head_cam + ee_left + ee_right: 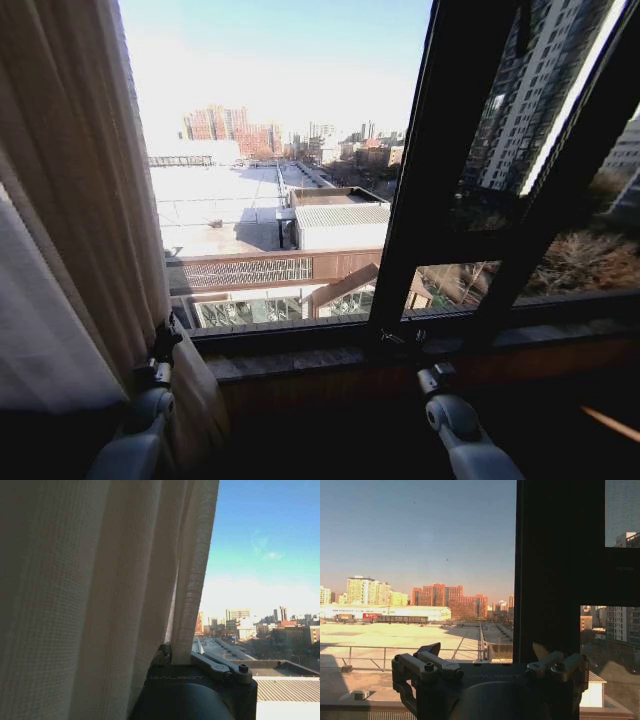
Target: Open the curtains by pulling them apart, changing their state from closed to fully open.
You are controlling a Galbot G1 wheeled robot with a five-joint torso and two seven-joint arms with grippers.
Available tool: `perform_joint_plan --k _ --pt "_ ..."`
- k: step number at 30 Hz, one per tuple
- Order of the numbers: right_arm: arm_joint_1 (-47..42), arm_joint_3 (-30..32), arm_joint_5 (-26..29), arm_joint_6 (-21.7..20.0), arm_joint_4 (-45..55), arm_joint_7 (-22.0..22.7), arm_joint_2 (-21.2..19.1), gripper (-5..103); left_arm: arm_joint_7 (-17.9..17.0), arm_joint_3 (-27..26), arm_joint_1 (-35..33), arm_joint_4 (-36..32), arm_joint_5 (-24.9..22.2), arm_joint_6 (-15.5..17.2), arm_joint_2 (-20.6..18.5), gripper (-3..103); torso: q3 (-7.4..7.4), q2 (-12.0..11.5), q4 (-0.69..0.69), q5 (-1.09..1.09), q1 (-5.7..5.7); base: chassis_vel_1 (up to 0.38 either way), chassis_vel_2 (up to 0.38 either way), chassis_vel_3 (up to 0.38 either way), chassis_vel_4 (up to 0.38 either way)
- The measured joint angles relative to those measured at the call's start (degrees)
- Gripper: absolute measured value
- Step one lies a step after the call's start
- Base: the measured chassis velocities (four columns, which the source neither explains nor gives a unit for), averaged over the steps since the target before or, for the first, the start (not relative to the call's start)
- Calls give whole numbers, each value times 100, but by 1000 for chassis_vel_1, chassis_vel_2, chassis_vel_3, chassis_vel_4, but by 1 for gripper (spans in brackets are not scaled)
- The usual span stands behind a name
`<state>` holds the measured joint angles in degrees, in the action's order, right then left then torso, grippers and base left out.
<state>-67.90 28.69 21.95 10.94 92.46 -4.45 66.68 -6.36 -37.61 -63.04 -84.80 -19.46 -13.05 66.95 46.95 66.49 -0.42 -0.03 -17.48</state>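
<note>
Big picture first: the tall glass window with its dark frame [455, 200] stands uncovered across the middle and right, city rooftops beyond. The sheer cream-white pleated curtains [70, 200] are bunched at the far left edge of the window, hanging to the floor. So by my read the pull-apart step is near its end on this side. The left gripper [165, 345] sits low at the curtain's inner edge, jaws narrow and pinching the hem fold [187, 630]. The right gripper [487, 662] hovers before the windowsill [560, 335], jaws wide, holding nothing. Next calls for releasing cleanly without dragging fabric back. No containers here.
</note>
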Motion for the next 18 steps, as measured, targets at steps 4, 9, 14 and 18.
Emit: perform_joint_plan --k 4,9,14,18 --pt "0 0 0 0 0 0 0 100 -2 0 4 12 1 0 0 0 0 0 0 0 0 87 6 -91 -17" --pt "0 0 0 0 0 0 0 100 -3 2 13 34 0 0 -5 0 3 -4 -4 5 -5 0 0 0 0" --pt "0 0 0 0 -1 0 0 100 -3 -5 13 56 -17 -11 -24 0 4 -5 -4 5 -7 0 0 0 0" --pt "0 0 0 0 -1 0 0 100 -4 -20 7 69 -37 -20 -45 0 2 -4 -2 1 -4 98 28 -68 -30"
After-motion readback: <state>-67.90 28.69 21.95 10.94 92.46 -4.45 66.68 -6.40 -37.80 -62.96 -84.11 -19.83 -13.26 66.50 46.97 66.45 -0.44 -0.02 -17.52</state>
